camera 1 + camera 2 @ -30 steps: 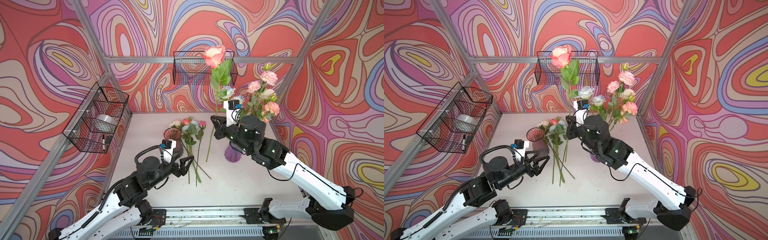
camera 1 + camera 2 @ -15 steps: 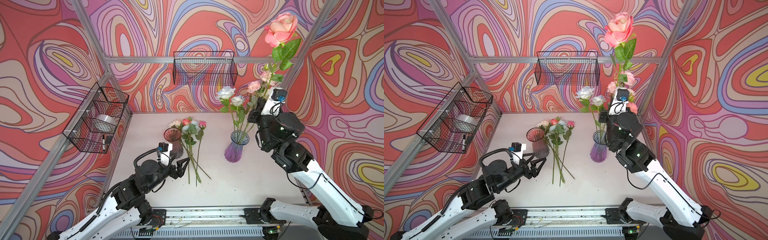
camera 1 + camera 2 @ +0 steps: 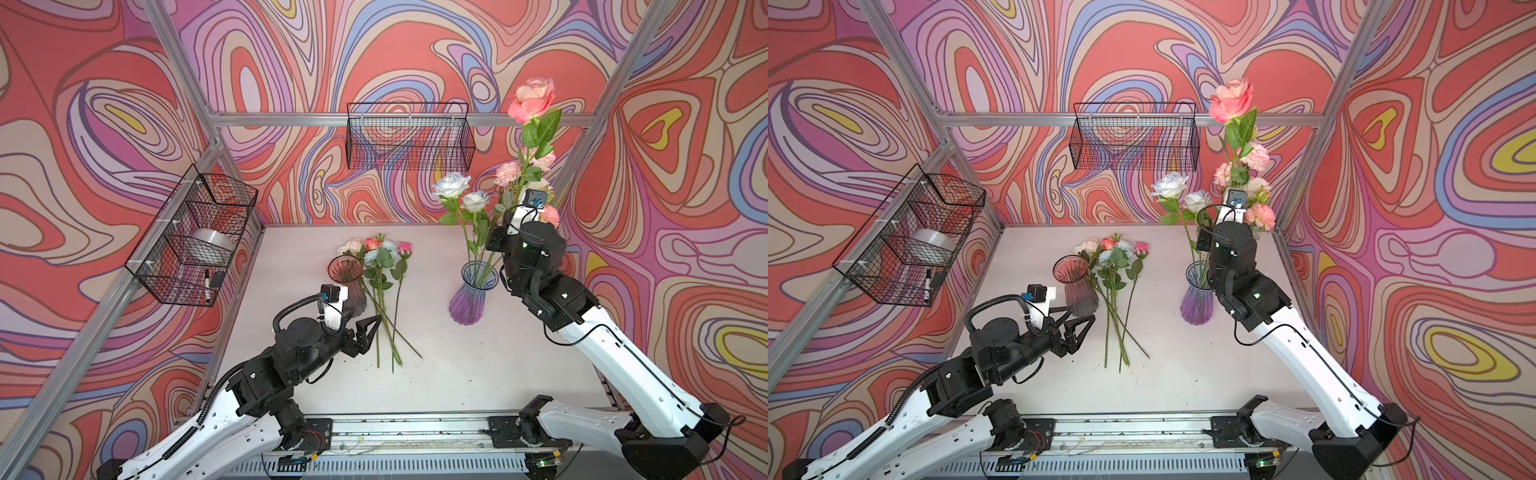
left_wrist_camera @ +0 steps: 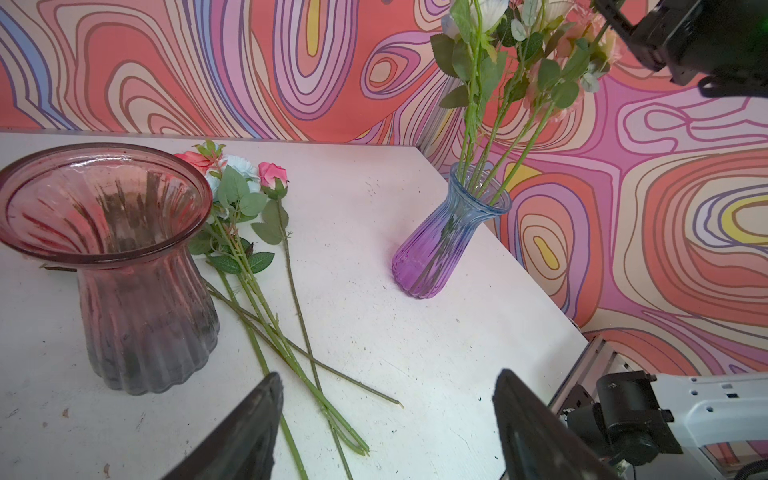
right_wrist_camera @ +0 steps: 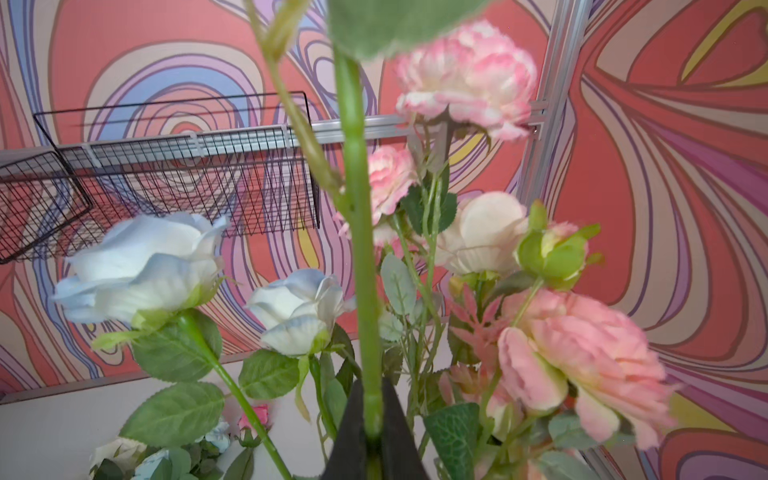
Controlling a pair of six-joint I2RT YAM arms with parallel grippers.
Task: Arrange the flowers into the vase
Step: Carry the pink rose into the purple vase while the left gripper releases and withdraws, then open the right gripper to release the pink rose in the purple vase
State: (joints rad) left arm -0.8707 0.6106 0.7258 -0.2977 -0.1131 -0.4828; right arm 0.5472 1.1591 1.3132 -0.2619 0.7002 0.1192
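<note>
Nearest the arm bases, the left end effector (image 3: 371, 332) hovered well above the white surface (image 3: 457, 374) with its jaws spread apart and nothing between them, just beside the lower ends of the loose flowers (image 3: 379, 253). Those few stems lay flat on the surface, crossing one another, their pink, coral and pale blooms pointing toward the back wall. An empty dusky red vase (image 3: 345, 270) stood upright, its base touching the stems on their left. Farther right, well apart from that pile, the purple vase (image 3: 467, 303) stood upright and held several stems: two white-blue roses (image 3: 451, 185) leaning left and pink carnations (image 3: 507, 172) leaning right. Above and just behind its mouth, the right end effector (image 5: 372, 399) was clamped together on the thick green stem of a coral rose (image 3: 532, 99), holding it upright with the bloom high above the bouquet. On the back wall hung a wire basket (image 3: 409, 137).
</note>
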